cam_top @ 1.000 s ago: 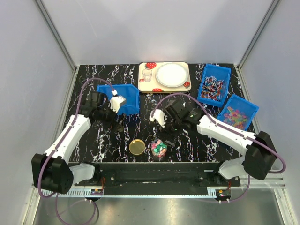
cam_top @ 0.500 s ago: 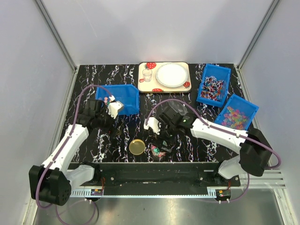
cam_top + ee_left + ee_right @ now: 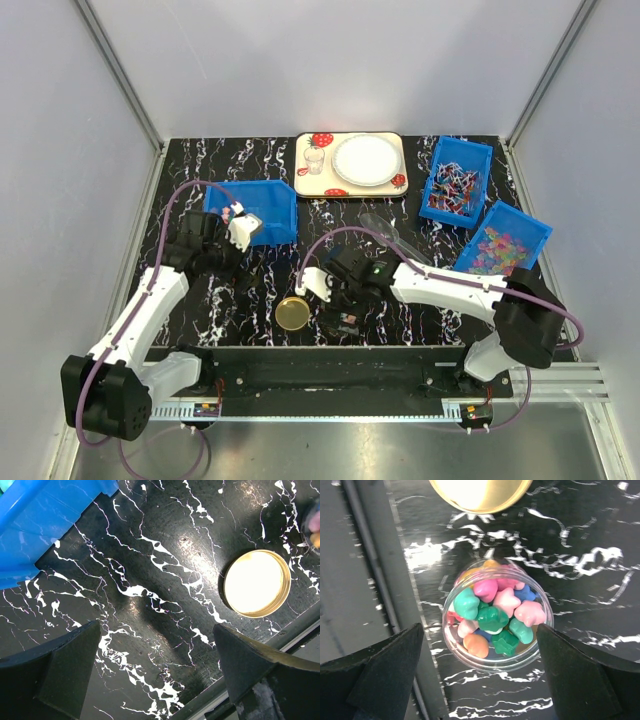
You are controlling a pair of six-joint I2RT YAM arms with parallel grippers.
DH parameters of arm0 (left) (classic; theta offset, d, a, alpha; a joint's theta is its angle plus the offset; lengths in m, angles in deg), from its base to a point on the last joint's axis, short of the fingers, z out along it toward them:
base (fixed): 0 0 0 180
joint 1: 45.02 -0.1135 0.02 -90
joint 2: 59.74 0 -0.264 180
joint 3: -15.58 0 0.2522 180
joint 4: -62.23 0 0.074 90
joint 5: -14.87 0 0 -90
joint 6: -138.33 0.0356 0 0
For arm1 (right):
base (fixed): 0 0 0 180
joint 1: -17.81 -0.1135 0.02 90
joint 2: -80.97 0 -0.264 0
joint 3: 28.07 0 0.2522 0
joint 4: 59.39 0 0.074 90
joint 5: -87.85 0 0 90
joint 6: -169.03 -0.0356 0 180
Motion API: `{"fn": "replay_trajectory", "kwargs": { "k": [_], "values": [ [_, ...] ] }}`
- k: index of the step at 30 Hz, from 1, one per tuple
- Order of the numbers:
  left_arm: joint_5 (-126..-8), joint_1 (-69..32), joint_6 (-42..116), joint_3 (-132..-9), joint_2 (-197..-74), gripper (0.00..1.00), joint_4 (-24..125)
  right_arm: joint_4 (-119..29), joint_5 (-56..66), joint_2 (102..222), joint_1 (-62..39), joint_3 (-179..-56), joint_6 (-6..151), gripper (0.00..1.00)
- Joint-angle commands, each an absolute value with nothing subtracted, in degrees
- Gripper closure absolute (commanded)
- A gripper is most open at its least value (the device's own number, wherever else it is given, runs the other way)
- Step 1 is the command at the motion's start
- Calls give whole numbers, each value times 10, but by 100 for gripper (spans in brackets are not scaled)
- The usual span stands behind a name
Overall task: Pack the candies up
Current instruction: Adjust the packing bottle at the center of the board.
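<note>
Right wrist cam only: candies' [image 3: 492, 617] shapes

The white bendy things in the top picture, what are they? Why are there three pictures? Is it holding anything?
Those are two robot arms, the left arm and the right arm. The top picture comes from a camera high above them. The other two come from small cameras on the wrists, looking down past each arm's own fingers.

Each arm ends in a gripper, which is like a hand with two fingers. On the table are blue bins, a gold lid and a clear jar full of candies.

The left gripper is open above the table, with the lid off to one side. The right gripper is open above the jar, one finger on each side of it. Nothing is held right now.
</note>
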State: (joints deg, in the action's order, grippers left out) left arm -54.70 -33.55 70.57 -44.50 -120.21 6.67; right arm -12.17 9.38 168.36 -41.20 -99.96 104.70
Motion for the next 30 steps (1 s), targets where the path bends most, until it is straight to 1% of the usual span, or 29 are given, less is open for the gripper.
{"fn": "replay_trajectory", "kwargs": {
  "k": [1,5,9,12,16,21,23,26,30],
  "values": [
    [-551,-335,700,-450,-1191,1,96,-163,36,1687,-416,-998,1047,0],
    [-550,-336,699,-451,-1192,1,99,-160,41,1694,-418,-1000,1051,0],
    [-551,-335,697,-449,-1186,1,100,-124,70,1641,-420,-1022,1057,0],
    [-549,-336,698,-448,-1186,1,101,-123,45,1612,-420,-1021,1065,0],
    [-548,-336,694,-453,-1191,1,101,-137,31,1621,-420,-1004,1068,0],
    [-547,-336,694,-451,-1186,1,101,-149,29,1661,-420,-998,1065,0],
    [-548,-335,694,-450,-1186,1,101,-159,11,1678,-420,-998,1065,0],
    [-546,-336,693,-451,-1185,1,100,-175,-12,1684,-419,-995,1064,0],
    [-544,-335,695,-450,-1183,1,101,-175,-10,1687,-419,-993,1064,0]
  ]
}}
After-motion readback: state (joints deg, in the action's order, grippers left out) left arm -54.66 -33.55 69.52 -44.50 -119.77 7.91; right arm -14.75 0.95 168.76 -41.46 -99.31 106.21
